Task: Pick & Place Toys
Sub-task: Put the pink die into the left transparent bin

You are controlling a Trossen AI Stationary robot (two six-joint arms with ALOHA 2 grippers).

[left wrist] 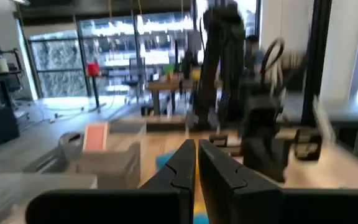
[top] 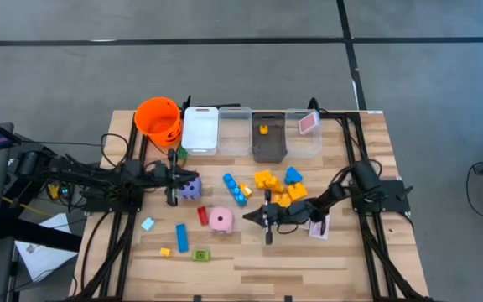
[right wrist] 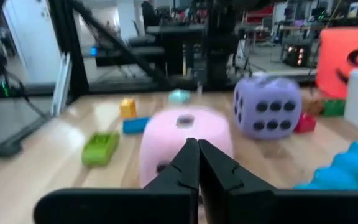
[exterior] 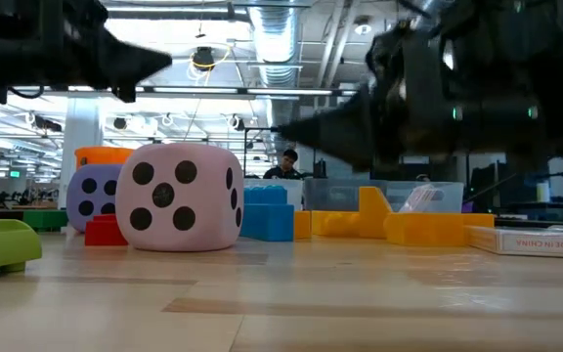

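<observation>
Nearest the low cam: green block at lower left of frame, w/ pink die just right of it, center-left. Purple die sits behind it, further left, red block at its base. Blue block mid-frame, yellow blocks to the right, card box at far right edge.

High view: left gripper left of center, fingers together, nothing in them, tip just beside the purple die. Right gripper just right of center, fingers together too, empty, tip near the pink die but apart from it; yellow blocks lie above it in frame.

Orange bucket upper left of the table, then a row of bins to its right; one yellow block in the dark bin, a pink card in the rightmost. Blue, yellow & green blocks scattered lower left.
</observation>
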